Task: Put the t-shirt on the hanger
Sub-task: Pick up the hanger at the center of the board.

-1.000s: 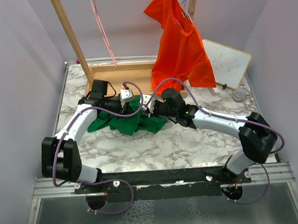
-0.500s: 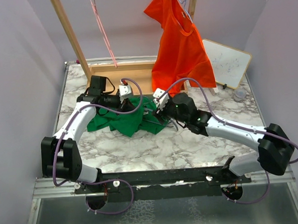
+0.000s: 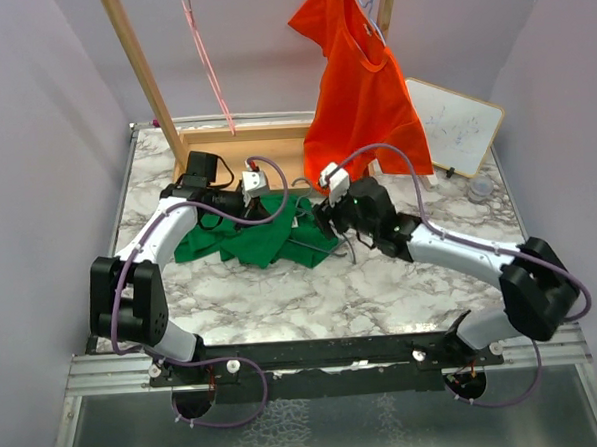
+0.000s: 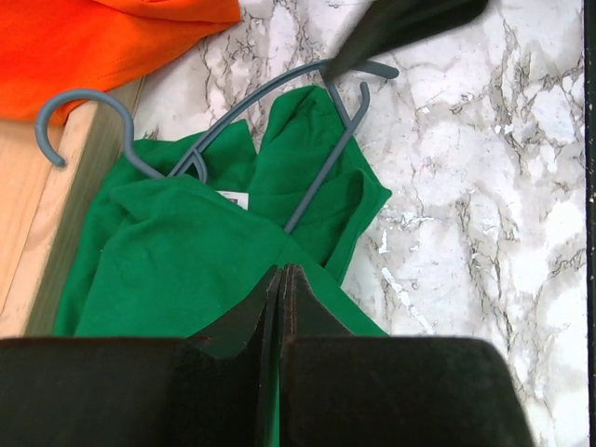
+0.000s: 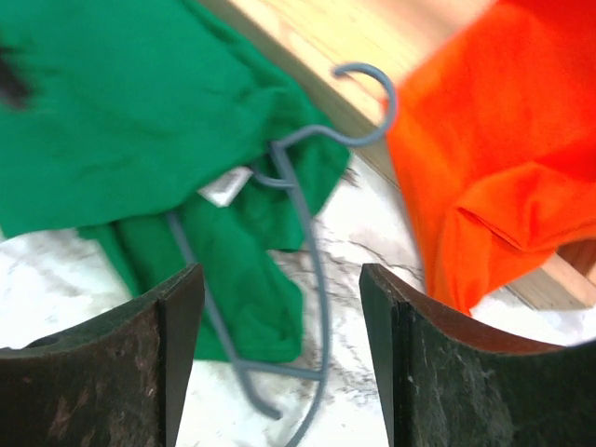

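1. The left gripper (image 4: 281, 272) was seen pressed together, its tips low over the t-shirt (image 4: 177, 261); whether any cloth was caught between them could not be told.
2. The right gripper (image 5: 282, 284) was seen spread wide, with nothing between its fingers; it was held above the hanger (image 4: 319, 172), at the right side of the green cloth.
3. The t-shirt was found crumpled on the marble counter (image 4: 484, 233); its far edge was pressed against the wooden base (image 4: 33, 251) of the rack; its white label (image 4: 233, 198) was shown beside the hanger's neck.
4. The hanger was laid across the t-shirt; one shoulder was exposed on top of the cloth and reached onto the bare counter; the other shoulder was hidden under the cloth; the hook was laid over the wooden base.
5. An orange t-shirt (image 3: 357, 90) was hung behind; its hem was seen down at the wooden base, near the hook.
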Tool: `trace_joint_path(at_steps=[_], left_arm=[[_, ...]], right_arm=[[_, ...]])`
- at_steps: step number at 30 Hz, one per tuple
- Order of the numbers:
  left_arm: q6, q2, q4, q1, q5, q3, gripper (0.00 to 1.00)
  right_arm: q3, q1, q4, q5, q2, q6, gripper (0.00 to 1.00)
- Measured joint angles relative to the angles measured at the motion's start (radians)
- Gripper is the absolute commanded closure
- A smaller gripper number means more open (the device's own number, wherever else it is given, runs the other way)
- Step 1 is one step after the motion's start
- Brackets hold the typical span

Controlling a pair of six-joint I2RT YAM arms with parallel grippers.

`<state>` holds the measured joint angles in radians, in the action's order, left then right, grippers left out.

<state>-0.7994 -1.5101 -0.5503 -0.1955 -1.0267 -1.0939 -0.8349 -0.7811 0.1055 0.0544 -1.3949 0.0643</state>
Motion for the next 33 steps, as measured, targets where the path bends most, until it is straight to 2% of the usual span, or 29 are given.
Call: trace_joint_path(at_steps=[2,8,12,17,22,33], left_arm=[[0.004,-0.002,0.005,0.0,0.004,-0.001,1.0],[0.01,-0.002,0.018,0.0,0.011,-0.023,1.0],[0.013,-0.002,0.018,0.0,0.014,-0.024,1.0],[0.024,-0.002,0.018,0.004,0.015,-0.024,1.0],[0.026,-0.002,0.017,0.006,0.015,-0.025,1.0],[0.022,-0.019,-0.006,0.01,0.017,-0.047,1.0]], right_arm=[[-0.044,0.075,-0.016,-0.043,-0.076,-0.039,0.41],[-0.292,0.281,-0.13,-0.246,-0.307,-0.125,0.43],[-0.435,0.307,-0.216,-0.43,-0.403,-0.129,0.43],[-0.507,0.304,-0.302,-0.633,-0.448,-0.109,0.43],[-0.5,0.302,-0.359,-0.698,-0.486,-0.089,0.42],[-0.481,0.302,-0.383,-0.688,-0.605,-0.061,0.37]])
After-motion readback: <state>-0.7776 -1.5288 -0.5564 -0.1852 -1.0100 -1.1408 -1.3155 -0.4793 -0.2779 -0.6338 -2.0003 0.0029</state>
